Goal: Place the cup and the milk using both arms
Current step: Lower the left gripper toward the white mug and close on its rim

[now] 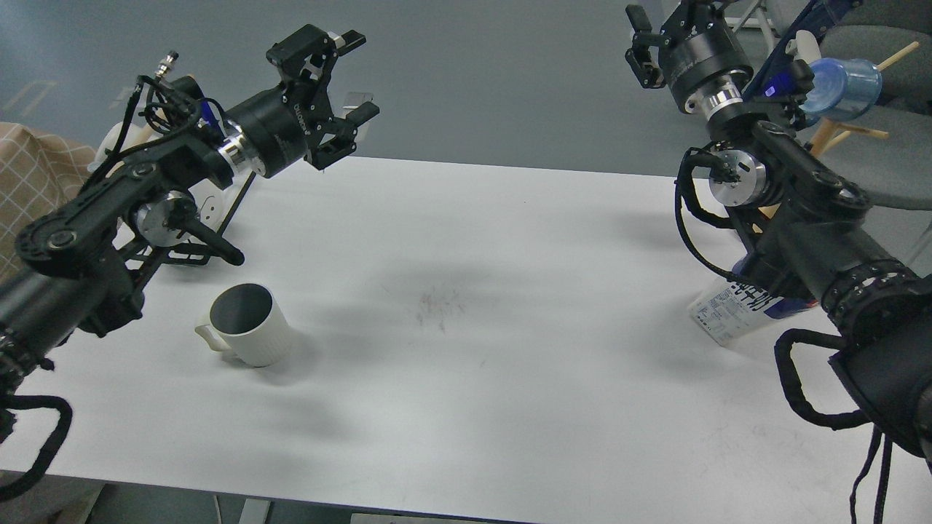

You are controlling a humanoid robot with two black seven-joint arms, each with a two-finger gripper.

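Note:
A white ribbed cup (251, 336) with a dark inside and a handle on its left stands upright on the white table (466, 378) at the left. A white and blue milk carton (734, 308) lies at the table's right edge, partly hidden under my right arm. My left gripper (354, 77) is open and empty, held in the air above the table's far left edge, well beyond the cup. My right gripper (666, 13) is open and empty, high at the top edge of the view, far beyond the carton, with its fingertips partly cut off.
A blue cup (839, 87) hangs on a wooden rack beyond the right arm, next to a grey chair (885, 171). A checked cloth (33, 185) lies at the far left. A white object (116, 142) sits behind my left arm.

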